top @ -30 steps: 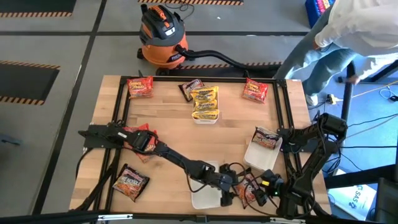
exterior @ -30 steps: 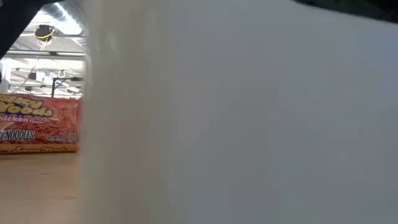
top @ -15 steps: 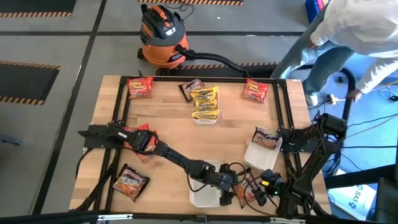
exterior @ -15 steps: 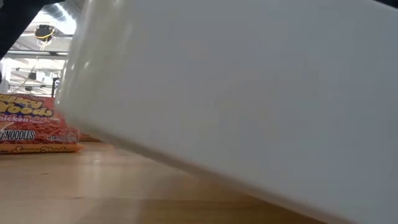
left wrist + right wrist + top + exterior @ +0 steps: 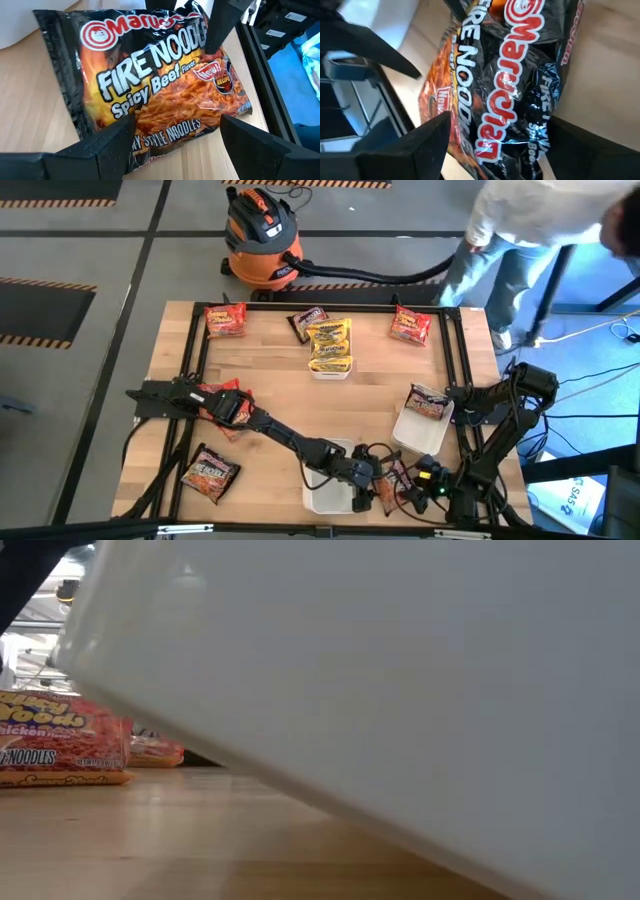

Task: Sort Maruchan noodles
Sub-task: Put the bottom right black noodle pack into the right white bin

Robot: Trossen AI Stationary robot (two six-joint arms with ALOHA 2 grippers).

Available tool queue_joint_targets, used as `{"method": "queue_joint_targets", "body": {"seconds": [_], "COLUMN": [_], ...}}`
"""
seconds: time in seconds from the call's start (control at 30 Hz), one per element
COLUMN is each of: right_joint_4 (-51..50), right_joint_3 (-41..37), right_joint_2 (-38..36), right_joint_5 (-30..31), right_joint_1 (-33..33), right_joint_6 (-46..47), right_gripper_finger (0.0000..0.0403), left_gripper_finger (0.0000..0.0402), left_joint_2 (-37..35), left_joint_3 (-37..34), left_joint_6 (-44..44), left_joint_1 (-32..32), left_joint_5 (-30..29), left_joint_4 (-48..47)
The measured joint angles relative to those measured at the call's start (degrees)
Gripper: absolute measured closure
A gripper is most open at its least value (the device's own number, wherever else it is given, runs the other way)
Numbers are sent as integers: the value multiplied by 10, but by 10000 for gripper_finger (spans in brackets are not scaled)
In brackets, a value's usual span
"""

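Observation:
A dark Maruchan Fire Noodles packet (image 5: 393, 478) lies near the table's near edge, between both grippers. It fills the left wrist view (image 5: 155, 85) and the right wrist view (image 5: 505, 90). My left gripper (image 5: 368, 492) (image 5: 175, 142) is open, its fingers standing on either side of the packet's bottom end. My right gripper (image 5: 412, 488) (image 5: 495, 135) is still open around the packet's logo end. Other packets lie flat on the wood: red ones (image 5: 225, 320) (image 5: 410, 327), a dark one (image 5: 308, 322) and one at the near left (image 5: 210, 472). My right gripper has the packet's logo end (image 5: 515, 125) between its two fingers, coming at a slant from the table's right side. The plastic is bunched and creased there. One of its fingers (image 5: 217, 30) lies over that end. The rest of the packet rests on the table.
A white tray (image 5: 325, 495) sits beside the left gripper and, tilted, fills the low view (image 5: 400, 690). Another tray (image 5: 412, 435) holds a dark packet, and a far tray (image 5: 330, 368) holds yellow packets. A black frame rims the table. A person and an orange vacuum are beyond its far edge.
The white tray in front of the low camera has tipped, one side rising off the table. My right gripper has crept a little toward the table's left, closer to the dark packet. The person beyond the table has moved.

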Motion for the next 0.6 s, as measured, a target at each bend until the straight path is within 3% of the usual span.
{"method": "queue_joint_targets", "body": {"seconds": [0.47,0.6], "right_joint_4": [66,65], "right_joint_3": [2,2], "right_joint_2": [0,0], "right_joint_5": [102,92], "right_joint_1": [-6,-29], "right_joint_6": [-55,-70], "right_gripper_finger": [118,118], "left_gripper_finger": [114,114], "left_joint_2": [1,1], "left_joint_3": [0,0], "left_joint_6": [2,2], "left_joint_1": [-2,-2], "left_joint_5": [0,0], "left_joint_4": [4,5]}}
